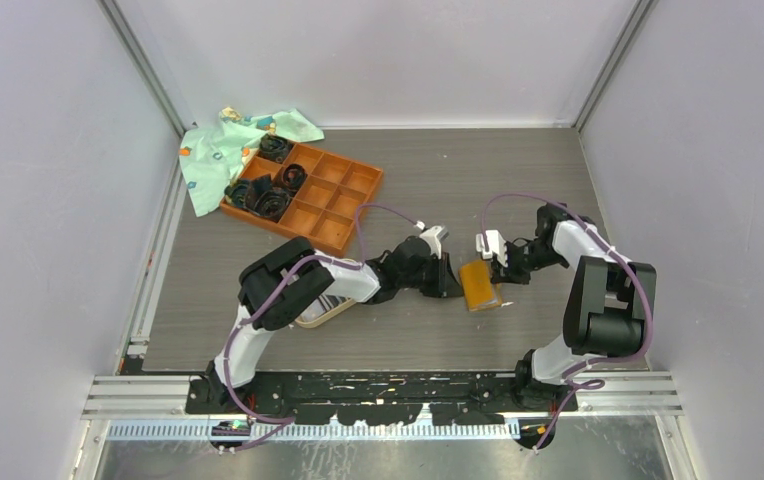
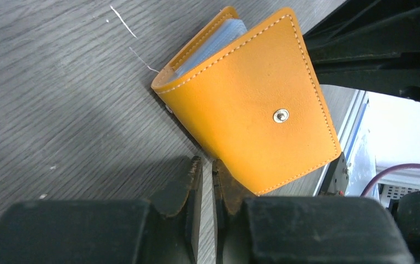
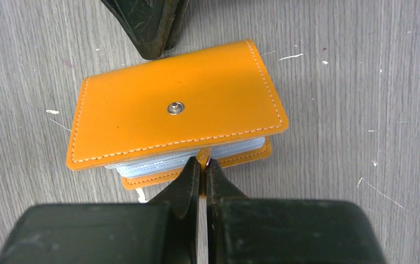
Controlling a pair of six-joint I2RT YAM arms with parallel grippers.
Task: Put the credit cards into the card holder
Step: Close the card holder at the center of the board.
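Note:
The card holder [image 1: 480, 284] is a folded orange wallet with a snap button, lying flat on the table between my two grippers. Grey-blue pocket edges show along its open side [image 3: 191, 159]. My right gripper [image 3: 203, 161] is shut on the small orange strap tab sticking out of that side of the card holder [image 3: 175, 110]. My left gripper [image 2: 206, 162] is shut with only a thin slit and nothing between its fingers. It sits right at the opposite edge of the card holder [image 2: 252, 110]. The credit cards are hidden from view.
An orange-brown compartment tray [image 1: 303, 192] with coiled black items stands at the back left, beside a patterned green cloth [image 1: 220, 150]. A tan-rimmed dish [image 1: 323, 314] lies mostly under my left arm. The left fingers [image 3: 153, 27] show at the top of the right wrist view.

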